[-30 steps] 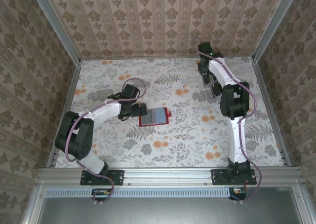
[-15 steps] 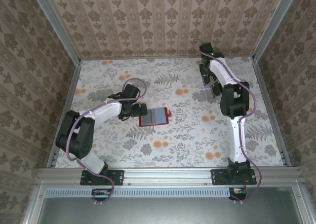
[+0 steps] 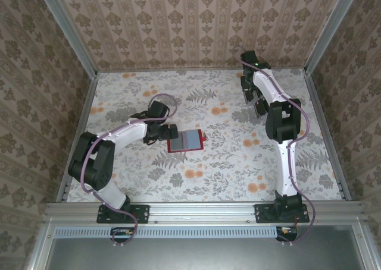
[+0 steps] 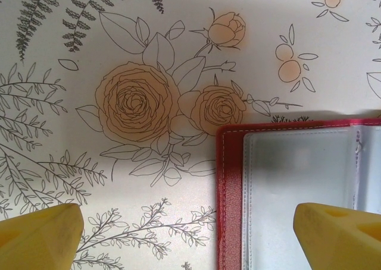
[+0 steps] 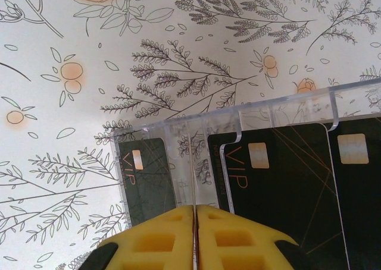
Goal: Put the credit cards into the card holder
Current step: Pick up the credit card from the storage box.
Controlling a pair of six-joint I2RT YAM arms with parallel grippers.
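Your right claw (image 5: 195,216) is pinched shut at the credit cards (image 5: 280,187), in a clear rack (image 5: 178,133) far right of the card holder (image 3: 186,140) — holding one? Can't tell. They look thin, stiff, slippery — pinch a top edge. Your left claw (image 4: 187,237) gapes wide over the holder's left edge.

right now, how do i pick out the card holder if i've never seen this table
Go to the middle of the floral table, at the open left gripper. The card holder lies open there: a red-bordered rectangle with greyish-blue pockets, the one red thing, unlike the black cards in a clear rack far right.
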